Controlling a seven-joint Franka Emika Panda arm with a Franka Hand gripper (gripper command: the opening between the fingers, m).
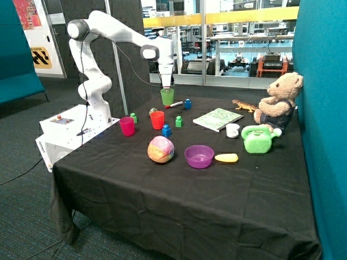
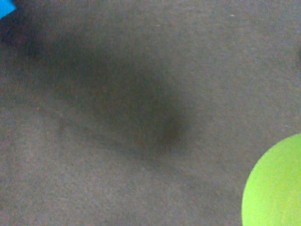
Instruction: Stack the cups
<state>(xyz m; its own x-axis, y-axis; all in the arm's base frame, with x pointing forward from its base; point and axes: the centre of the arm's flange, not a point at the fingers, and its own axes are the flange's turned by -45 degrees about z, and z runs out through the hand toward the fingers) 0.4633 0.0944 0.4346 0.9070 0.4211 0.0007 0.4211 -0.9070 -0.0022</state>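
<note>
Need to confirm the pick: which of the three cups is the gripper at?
The green cup, directly under the gripper at the back. The red cup and pink cup stand apart, nearer the front.

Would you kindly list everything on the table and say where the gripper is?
Cups: 3; green at the gripper, red mid-table, pink near the robot base.
Purple bowl: 1, front.
Multicoloured ball: 1, beside the bowl.
White mug: 1, by the book.
Patterned book: 1.
Green watering can: 1.
Teddy bear: 1, behind the can.
Small blocks: several, blue and green.
Gripper: 1, white, at the green cup's rim.
</note>
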